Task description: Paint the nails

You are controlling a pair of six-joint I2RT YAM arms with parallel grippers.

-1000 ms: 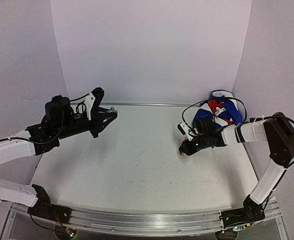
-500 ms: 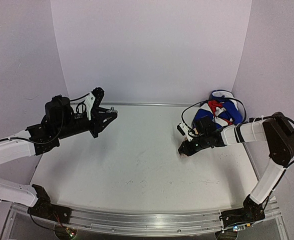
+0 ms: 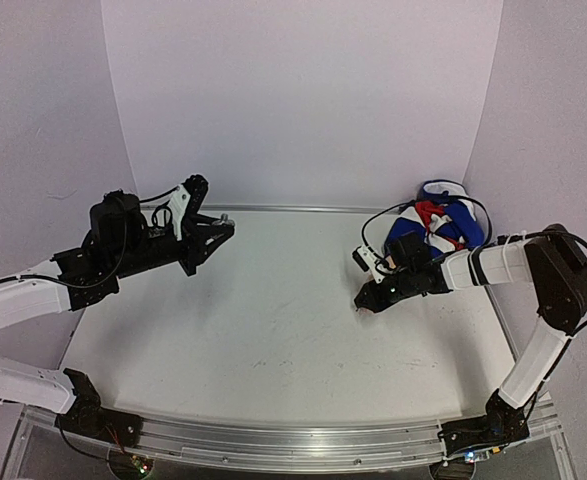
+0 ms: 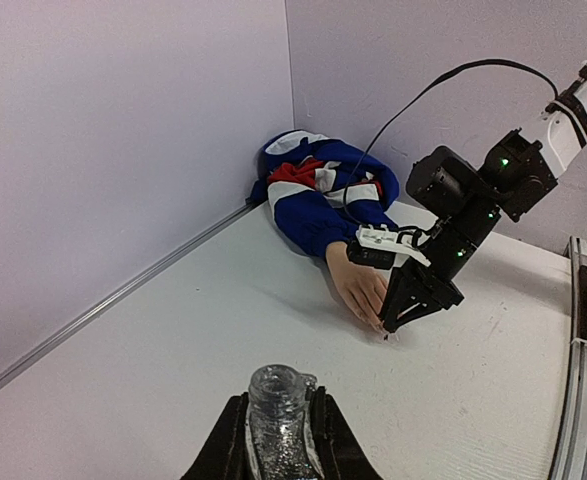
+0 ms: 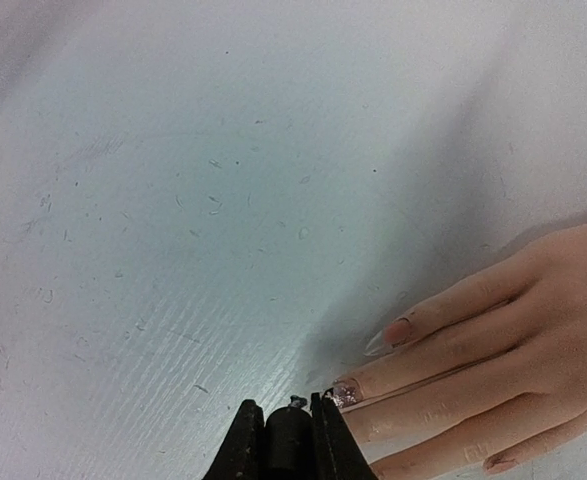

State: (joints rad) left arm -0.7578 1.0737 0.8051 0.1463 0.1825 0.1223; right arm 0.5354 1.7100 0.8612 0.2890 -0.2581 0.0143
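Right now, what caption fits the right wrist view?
Right gripper holds a brush beside a glittery nail of the mannequin hand.

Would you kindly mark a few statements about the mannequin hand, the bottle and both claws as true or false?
1. The left claw holds an uncapped glittery bottle. True.
2. The mannequin hand stands upright. False: it lies flat on the table.
3. The right claw is empty. False: it grips a dark cap.
4. The sleeve is blue, white and red. True.
5. The nail nearest the right claw looks glittery. True.
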